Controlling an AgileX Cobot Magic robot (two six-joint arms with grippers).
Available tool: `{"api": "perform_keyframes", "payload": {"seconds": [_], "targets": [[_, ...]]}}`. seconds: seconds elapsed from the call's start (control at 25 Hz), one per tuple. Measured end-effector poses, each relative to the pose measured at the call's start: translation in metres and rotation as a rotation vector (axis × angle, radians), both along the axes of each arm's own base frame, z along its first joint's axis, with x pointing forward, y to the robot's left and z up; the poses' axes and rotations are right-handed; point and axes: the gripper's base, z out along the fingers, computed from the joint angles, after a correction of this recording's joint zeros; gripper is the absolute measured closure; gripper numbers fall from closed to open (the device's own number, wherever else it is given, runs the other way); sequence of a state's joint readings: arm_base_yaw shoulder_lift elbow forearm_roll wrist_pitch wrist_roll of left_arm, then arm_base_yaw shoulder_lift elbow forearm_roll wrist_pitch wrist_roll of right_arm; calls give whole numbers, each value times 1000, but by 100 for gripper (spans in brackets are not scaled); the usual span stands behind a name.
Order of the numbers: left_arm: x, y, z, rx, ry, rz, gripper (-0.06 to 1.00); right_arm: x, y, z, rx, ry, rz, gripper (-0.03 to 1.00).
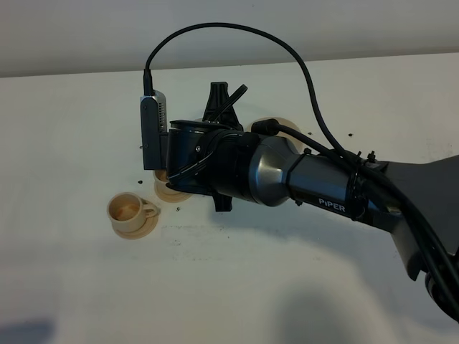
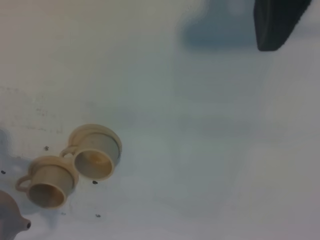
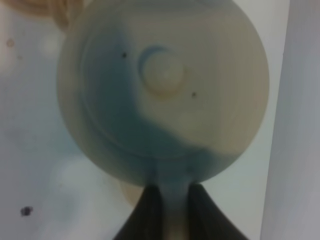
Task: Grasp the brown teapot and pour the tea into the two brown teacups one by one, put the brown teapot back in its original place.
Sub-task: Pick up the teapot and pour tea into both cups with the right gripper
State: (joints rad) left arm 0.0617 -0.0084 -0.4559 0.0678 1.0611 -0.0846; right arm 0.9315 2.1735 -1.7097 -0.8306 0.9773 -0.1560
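The brown teapot (image 3: pixel 165 90) fills the right wrist view from above, lid knob up. My right gripper (image 3: pixel 172 192) is shut on its loop handle. In the high view my right arm's wrist (image 1: pixel 201 161) hangs over the table's middle and hides the teapot and fingers. One teacup (image 1: pixel 131 210) stands on its saucer left of the wrist. The other teacup (image 1: pixel 168 189) peeks out from under the wrist. Both teacups (image 2: pixel 95 152) (image 2: pixel 47 182) show in the left wrist view, with the teapot's spout (image 2: pixel 12 222) beside the nearer one. The round coaster (image 1: pixel 283 121) lies bare behind the arm.
Dark specks (image 1: pixel 351 132) dot the white table (image 1: pixel 86 287) near the coaster and cups. The table's back edge meets a wall (image 1: pixel 72 36). A single dark finger (image 2: pixel 277 22) of my left gripper shows blurred in its own view, high over the table.
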Motion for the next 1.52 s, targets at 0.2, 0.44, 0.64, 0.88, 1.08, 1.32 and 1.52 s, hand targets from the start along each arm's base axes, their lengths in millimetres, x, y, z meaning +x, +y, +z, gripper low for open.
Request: {"api": "perform_keyframes", "payload": {"seconds": [0.2,0.44,0.64,0.88,1.08,1.32,1.52], "targets": [[0,0,0,0,0,0,51,-1,1,0,-9,-1,13,87],[0,0,0,0,0,0,51,-2,3,0,-12,-3,19,87],[0,0,0,0,0,0,51,-5,-1,-8,-36,10,28,87],[0,0,0,0,0,0,51,-6,-2,-13,-50,19,30,87],[0,0,0,0,0,0,51,-5,-1,-12,-48,3,47,87],[0,0,0,0,0,0,51,-2,-1,-10,-64,-31,63,87],[0,0,0,0,0,0,51,-2,0,-8,-81,-53,81,87]]}}
